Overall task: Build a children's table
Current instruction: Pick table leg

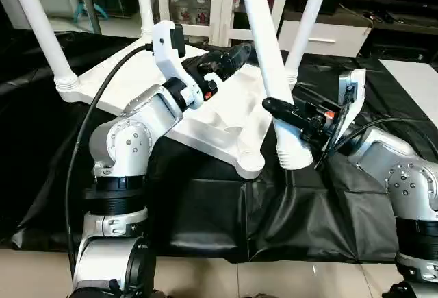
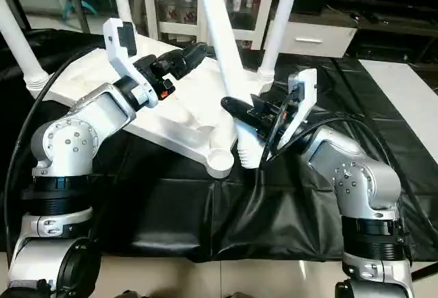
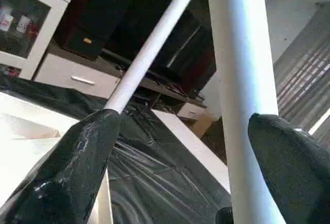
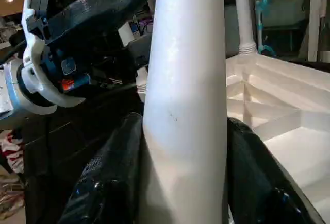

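Right wrist view shows the right gripper (image 4: 183,183) jaws grasping a loose leg (image 1: 267,65); head views show its foot beside the tabletop (image 1: 219,130) corner socket. Left gripper (image 1: 229,61) jaws released.

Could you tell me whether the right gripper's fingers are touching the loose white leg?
Touching. The right wrist view shows both black fingers pressed against the sides of the leg, no gap on either side.

The tabletop (image 1: 226,123) is white plastic, smooth and a little shiny, and the leg (image 4: 188,95) held between the right gripper's fingers (image 4: 105,177) is the same smooth white plastic. Those fingers are black and glossy, like wet rubber. The table sits on a black sheet (image 1: 205,222) that looks thin, crinkly and shiny, and the robot's forearms (image 1: 147,123) are smooth silver metal.
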### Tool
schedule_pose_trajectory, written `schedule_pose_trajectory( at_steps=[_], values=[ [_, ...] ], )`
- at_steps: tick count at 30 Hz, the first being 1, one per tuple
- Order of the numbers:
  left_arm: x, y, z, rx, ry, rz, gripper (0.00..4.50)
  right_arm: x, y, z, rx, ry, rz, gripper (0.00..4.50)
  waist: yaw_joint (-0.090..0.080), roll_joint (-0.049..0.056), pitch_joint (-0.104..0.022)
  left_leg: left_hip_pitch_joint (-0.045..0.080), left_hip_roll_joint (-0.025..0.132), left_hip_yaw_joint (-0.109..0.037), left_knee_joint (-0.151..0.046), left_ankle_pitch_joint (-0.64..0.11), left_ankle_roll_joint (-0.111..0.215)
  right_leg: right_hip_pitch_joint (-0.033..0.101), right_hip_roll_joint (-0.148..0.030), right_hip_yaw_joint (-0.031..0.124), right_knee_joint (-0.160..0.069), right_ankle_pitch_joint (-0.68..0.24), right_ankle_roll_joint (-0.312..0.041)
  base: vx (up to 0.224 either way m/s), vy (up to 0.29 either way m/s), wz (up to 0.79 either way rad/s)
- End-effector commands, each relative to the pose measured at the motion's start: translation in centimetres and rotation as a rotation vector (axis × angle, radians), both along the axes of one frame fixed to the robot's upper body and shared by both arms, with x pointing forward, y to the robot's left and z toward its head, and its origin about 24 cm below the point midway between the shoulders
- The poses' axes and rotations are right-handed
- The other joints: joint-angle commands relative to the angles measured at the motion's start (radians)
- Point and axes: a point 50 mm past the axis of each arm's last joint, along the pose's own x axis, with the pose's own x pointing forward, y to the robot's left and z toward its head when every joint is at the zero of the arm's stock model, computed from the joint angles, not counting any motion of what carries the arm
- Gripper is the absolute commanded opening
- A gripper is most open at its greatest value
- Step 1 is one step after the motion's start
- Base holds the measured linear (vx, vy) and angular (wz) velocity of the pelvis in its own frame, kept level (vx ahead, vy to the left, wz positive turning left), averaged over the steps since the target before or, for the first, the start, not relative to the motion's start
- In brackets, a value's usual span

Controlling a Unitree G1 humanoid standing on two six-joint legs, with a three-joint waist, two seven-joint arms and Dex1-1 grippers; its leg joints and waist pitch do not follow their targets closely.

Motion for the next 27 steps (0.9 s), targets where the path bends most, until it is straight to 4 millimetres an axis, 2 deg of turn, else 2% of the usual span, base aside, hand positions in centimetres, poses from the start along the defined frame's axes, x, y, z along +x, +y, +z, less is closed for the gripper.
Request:
schedule_pose_trajectory(
  at_steps=[1,3,7,10,14,17,21,24,27],
  values=[
    [0.1,-0.6,0.6,-0.009,-0.013,-0.024,4.50,0.0,0.2,0.4,-0.107,-0.085,-0.052,1.82,0.004,0.002,-0.075,0.016,0.018,-0.006,-0.070,-0.104,0.008,0.055,-0.027,0.023,-0.061,-0.132,-0.208,0.000,0.000,0.00],
    [0.1,-0.8,0.4,-0.010,-0.007,-0.028,4.50,0.6,0.7,-0.1,-0.242,-0.169,-0.149,1.82,0.003,0.002,-0.074,0.016,0.017,-0.005,-0.069,-0.101,-0.005,0.052,-0.029,0.024,-0.063,-0.144,-0.199,0.000,0.000,0.00],
    [0.7,-1.2,-0.2,-0.007,0.020,0.001,4.50,1.5,1.8,-1.0,-0.478,-0.347,-0.338,1.82,-0.001,0.000,-0.072,0.016,0.013,-0.005,-0.072,-0.149,-0.037,0.048,-0.029,0.024,-0.072,-0.231,-0.164,0.000,0.000,0.00],
    [0.9,-1.1,-0.2,-0.009,0.023,0.017,4.50,1.2,2.3,-1.2,-0.547,-0.438,-0.374,1.82,-0.002,0.002,-0.072,0.016,0.015,-0.007,-0.073,-0.167,-0.032,0.048,-0.025,0.025,-0.071,-0.211,-0.149,0.000,0.000,0.00],
    [1.0,-1.1,0.1,-0.037,0.012,0.011,4.50,0.9,2.9,-1.3,-0.617,-0.524,-0.387,1.82,-0.007,0.004,-0.073,0.014,0.013,-0.007,-0.072,-0.150,-0.010,0.053,-0.021,0.025,-0.061,-0.131,-0.166,0.000,0.000,0.00],
    [1.1,-1.0,0.1,-0.044,0.015,0.020,4.50,0.8,3.8,-1.9,-0.722,-0.599,-0.361,1.82,-0.009,0.004,-0.071,0.014,0.014,-0.007,-0.072,-0.168,-0.003,0.053,-0.021,0.024,-0.064,-0.147,-0.170,0.000,0.000,0.00],
    [1.3,-1.1,0.1,-0.075,0.030,0.032,4.50,1.0,4.6,-2.1,-0.879,-0.758,-0.379,1.82,-0.012,0.003,-0.069,0.016,0.015,-0.008,-0.074,-0.207,-0.022,0.050,-0.022,0.025,-0.069,-0.205,-0.153,0.000,0.000,0.00],
    [1.4,-1.1,0.3,-0.117,0.040,0.031,4.50,1.1,5.0,-2.1,-0.979,-0.870,-0.391,1.82,-0.014,0.000,-0.070,0.015,0.010,-0.007,-0.071,-0.191,-0.028,0.050,-0.018,0.025,-0.064,-0.180,-0.149,0.000,0.000,0.00],
    [1.4,-1.0,0.4,-0.149,0.050,0.032,4.50,1.1,5.0,-2.2,-1.021,-0.915,-0.406,1.82,-0.013,0.000,-0.071,0.015,0.011,-0.006,-0.070,-0.184,-0.015,0.050,-0.018,0.026,-0.062,-0.152,-0.155,0.000,0.000,0.00]
  ],
)
